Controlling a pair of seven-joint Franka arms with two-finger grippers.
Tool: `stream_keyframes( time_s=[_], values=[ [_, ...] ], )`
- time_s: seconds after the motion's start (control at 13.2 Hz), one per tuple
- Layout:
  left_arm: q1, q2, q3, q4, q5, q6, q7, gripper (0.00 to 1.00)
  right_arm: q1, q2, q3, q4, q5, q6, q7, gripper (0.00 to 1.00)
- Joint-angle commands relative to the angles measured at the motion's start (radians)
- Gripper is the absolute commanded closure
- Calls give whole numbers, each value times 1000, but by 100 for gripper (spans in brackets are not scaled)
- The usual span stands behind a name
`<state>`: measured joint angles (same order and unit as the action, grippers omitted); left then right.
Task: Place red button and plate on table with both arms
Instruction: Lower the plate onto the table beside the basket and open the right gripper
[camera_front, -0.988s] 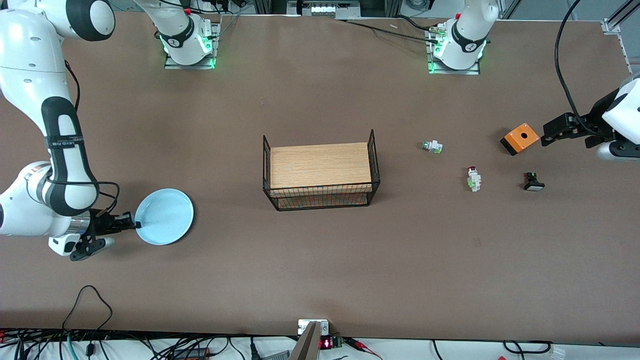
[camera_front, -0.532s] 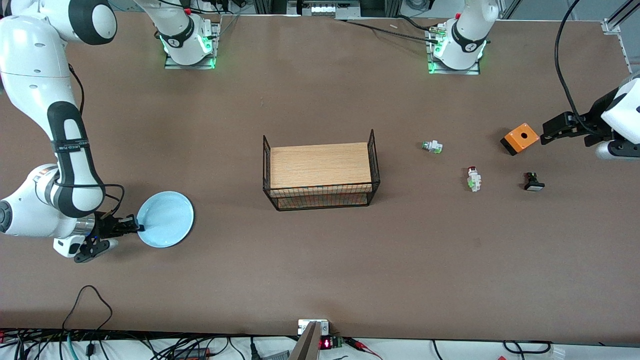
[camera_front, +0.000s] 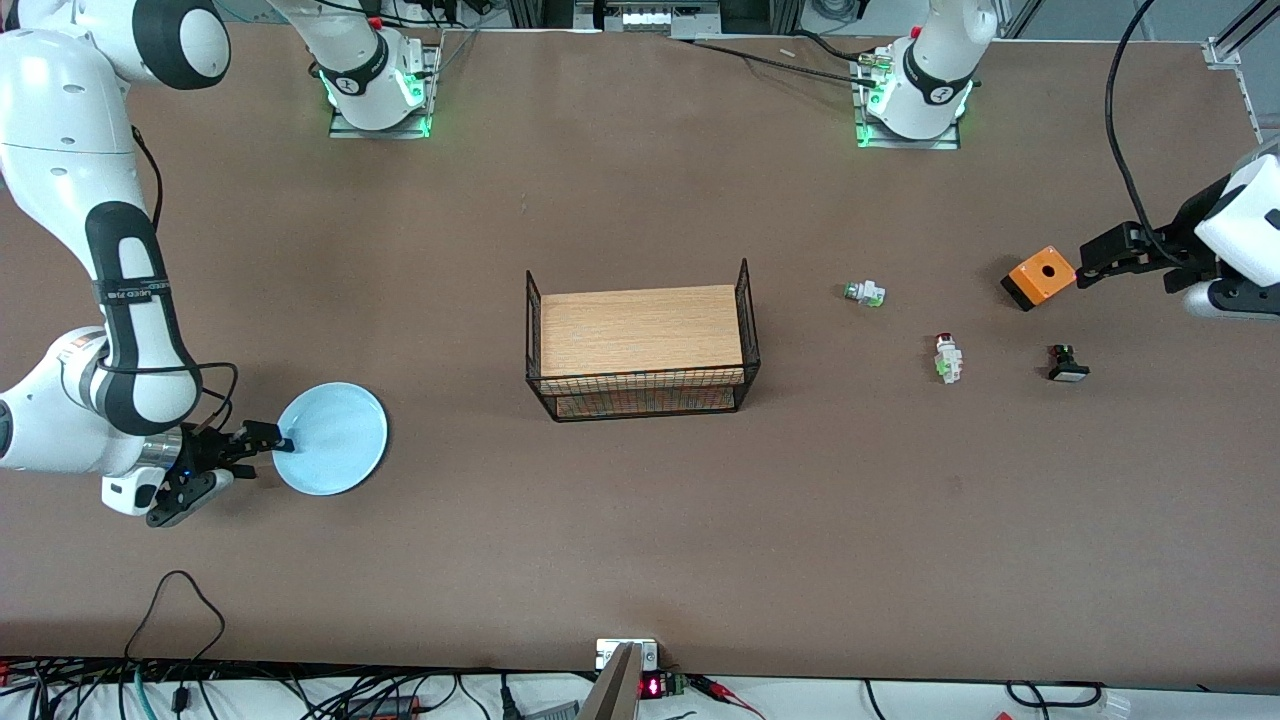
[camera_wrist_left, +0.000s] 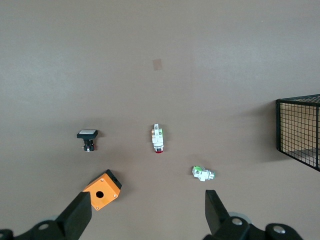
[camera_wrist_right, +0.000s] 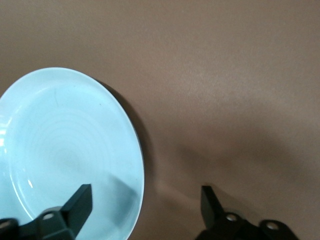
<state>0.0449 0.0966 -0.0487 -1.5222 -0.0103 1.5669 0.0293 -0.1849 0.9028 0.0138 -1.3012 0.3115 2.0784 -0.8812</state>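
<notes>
The pale blue plate (camera_front: 335, 440) lies flat on the brown table (camera_front: 640, 540) near the right arm's end. My right gripper (camera_front: 256, 458) is open at the plate's edge. In the right wrist view one finger hangs over the plate (camera_wrist_right: 65, 150) and the other over bare table, the gripper (camera_wrist_right: 145, 206) astride the rim. The red button (camera_front: 946, 357) lies on its side on the table toward the left arm's end; it also shows in the left wrist view (camera_wrist_left: 158, 139). My left gripper (camera_front: 1085, 268) is open and empty in the air beside an orange box (camera_front: 1040, 277), its fingers spread in the left wrist view (camera_wrist_left: 145, 216).
A black wire basket with a wooden bottom (camera_front: 640, 345) stands mid-table. A white-green switch (camera_front: 864, 293) and a black switch with a white face (camera_front: 1068, 364) lie near the red button. The orange box (camera_wrist_left: 102, 189) has a round hole in its top.
My right gripper has opened and let go of the plate's rim; the plate has settled flat. My left gripper has hardly moved.
</notes>
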Motion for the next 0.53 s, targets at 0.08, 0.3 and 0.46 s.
stream_keyframes(
  time_s=[0.08,0.3,0.46],
  values=[
    [12,-18,16,-3,-25,-11,20,0,64,-112,3,-1,-84,-33,-12,0],
    [12,-18,7,-3,-23,-10,-104,0,111,-202,0,67,-185,-269,283,0],
    [12,-18,7,-3,-23,-8,-54,0,146,-232,5,179,-279,-485,507,0]
  ],
)
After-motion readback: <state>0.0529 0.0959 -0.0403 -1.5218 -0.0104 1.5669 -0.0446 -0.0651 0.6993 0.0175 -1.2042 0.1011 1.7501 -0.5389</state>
